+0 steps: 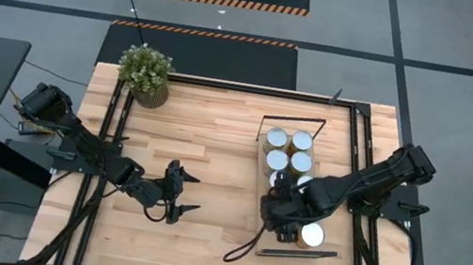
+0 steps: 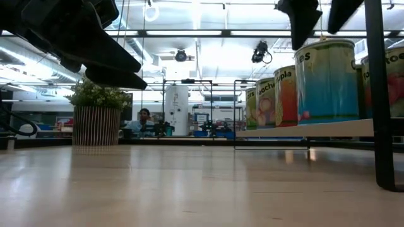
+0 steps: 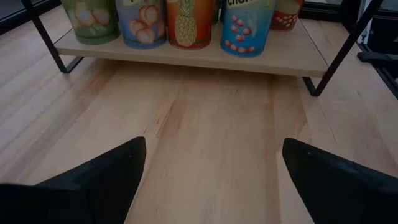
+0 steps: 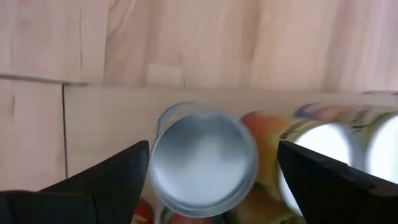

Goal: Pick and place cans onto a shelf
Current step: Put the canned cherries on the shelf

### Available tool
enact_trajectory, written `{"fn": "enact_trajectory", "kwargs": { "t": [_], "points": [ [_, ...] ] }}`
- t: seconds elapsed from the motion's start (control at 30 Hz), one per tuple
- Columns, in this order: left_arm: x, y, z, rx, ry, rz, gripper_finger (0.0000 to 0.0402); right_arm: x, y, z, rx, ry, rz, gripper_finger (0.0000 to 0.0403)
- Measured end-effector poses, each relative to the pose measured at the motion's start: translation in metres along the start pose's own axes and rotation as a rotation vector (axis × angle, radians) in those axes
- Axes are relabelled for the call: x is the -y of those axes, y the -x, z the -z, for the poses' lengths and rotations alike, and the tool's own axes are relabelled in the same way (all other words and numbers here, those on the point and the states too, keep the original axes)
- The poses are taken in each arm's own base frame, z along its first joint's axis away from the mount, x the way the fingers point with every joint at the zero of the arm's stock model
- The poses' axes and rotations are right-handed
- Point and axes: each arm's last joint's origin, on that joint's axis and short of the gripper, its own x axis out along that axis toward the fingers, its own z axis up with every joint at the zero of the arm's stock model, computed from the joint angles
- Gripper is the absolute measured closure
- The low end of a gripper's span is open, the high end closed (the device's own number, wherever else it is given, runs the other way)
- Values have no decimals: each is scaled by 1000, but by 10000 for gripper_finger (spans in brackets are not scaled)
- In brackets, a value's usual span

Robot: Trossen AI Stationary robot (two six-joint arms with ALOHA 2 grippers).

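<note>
The small cylindrical tins with silver round tops (image 1: 288,152) stood in rows on the long light-wood shelf board with black wire end frames (image 3: 205,57), near the right edge of the wooden tabletop (image 1: 215,148). The right gripper (image 4: 205,171) hung directly above one tin, its fingers spread apart and clear of the tin's sides. A clean release would call for rising straight up, not brushing neighbouring tins. The left gripper (image 1: 184,193) waited, fingers apart, over the table's middle

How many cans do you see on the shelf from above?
7 show: four in a square at the far end, two partly covered, one at the near end. The right arm may hide others.
</note>
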Motion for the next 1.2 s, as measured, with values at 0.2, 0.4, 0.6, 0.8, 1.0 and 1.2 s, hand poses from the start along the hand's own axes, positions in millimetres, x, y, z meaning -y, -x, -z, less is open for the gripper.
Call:
{"fn": "enact_trajectory", "kwargs": {
  "t": [0.2, 0.4, 0.6, 0.8, 1.0, 1.2],
  "points": [
    [-2, -2, -1, 2, 2, -10, 17, 8, 11, -2, 109, 6, 111, 40],
    [-3, -2, -2, 4, 12, -15, 17, 18, 2, -11, 120, -10, 162, 43],
    [-3, -2, -2, 3, 13, -12, 17, 12, -6, -8, 44, 32, 123, 48],
    [-3, -2, -2, 3, 12, -12, 17, 13, 2, -3, 44, 44, 148, 49],
    [-3, -2, -2, 3, 13, -12, 17, 6, 5, 0, 39, 40, 86, 49],
    [-3, -2, -2, 2, 13, -11, 17, 6, -1, 4, 16, 12, 115, 50]
  ]
}}
